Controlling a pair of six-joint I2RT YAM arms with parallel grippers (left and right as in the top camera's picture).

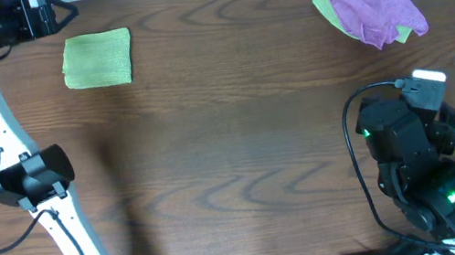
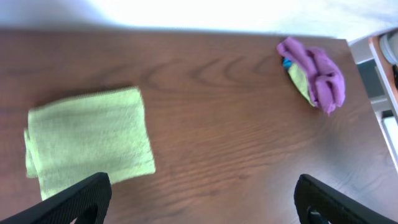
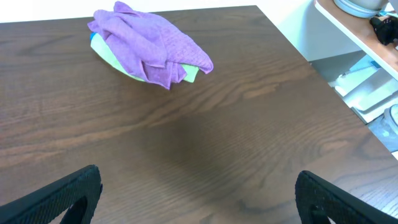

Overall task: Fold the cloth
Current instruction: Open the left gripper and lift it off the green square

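Where it lies flat on the far left of the table [image 1: 231, 145], the cloth [image 1: 98, 59] is a lime-green rectangle, doubled over, its layered edges showing along one short side in the left wrist view. Left gripper [image 2: 202, 186]: high above the table near the cloth at the far left corner, jaws spread wide, nothing between them; one black finger [image 2: 74, 199] overlaps the cloth's near edge in its own camera, though it is not touching it. Table: dark brown wood grain, matte. Purple cloth [image 1: 368, 0]: crumpled heap at the far right, well apart from the task cloth. Yellow-green cloth [image 1: 330, 10]: bundled beneath the purple one, a sliver of blue showing at its edge. Right gripper [image 3: 198, 180]: above bare wood on the right, facing the purple heap, jaws spread wide and holding nothing. Right arm [image 1: 412, 152]: folded over the near right corner, green lights lit, a black cable [image 1: 349, 125] looping beside it. Room: white shelf [image 3: 354, 31] beyond the table's right edge, carrying small items too blurred to name; pale floor below; bright white past the far edge.
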